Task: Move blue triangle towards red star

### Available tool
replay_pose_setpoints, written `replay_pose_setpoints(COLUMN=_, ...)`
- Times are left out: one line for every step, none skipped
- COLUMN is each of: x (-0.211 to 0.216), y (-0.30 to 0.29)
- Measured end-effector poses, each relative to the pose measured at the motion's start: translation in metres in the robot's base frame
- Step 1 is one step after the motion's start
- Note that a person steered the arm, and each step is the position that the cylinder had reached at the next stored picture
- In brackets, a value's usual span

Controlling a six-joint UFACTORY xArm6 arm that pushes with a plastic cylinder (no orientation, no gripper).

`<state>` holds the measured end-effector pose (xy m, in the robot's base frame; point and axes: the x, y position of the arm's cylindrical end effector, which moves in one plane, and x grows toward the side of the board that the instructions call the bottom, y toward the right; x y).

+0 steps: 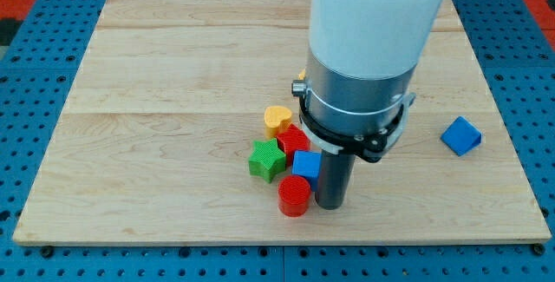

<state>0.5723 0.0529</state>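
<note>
No gripper, just my tip (331,204), holding nothing, touching the right side of the blue cube (306,165); the red star (293,139) lies just up-left beyond it.

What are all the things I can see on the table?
Wooden board: one, pale wood, fills most of the view, lying on the blue pegboard.
Blue pegboard table: one, blue with holes, around the board.
Yellow heart-shaped block: one, yellow, top of the cluster near the middle.
Red block: one, red, shape partly hidden, just below the yellow one.
Green star block: one, green, the cluster's left side.
Small blue block: one, blue, cube-shaped, beside the rod.
Red cylinder block: one, red, bottom of the cluster.
Blue triangle block: one, blue, alone at the view's right.
Yellow piece: one, mostly hidden behind the arm.
My tip: one, dark rod, just right of the red cylinder.
</note>
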Motion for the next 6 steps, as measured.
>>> replay_pose_setpoints(x=-0.006, y=0.000)
replay_pose_setpoints(x=-0.016, y=-0.007)
replay_pose_setpoints(x=-0.015, y=-0.001)
replay_pose_setpoints(x=0.003, y=0.045)
replay_pose_setpoints(x=0.018, y=0.084)
replay_pose_setpoints(x=0.023, y=0.091)
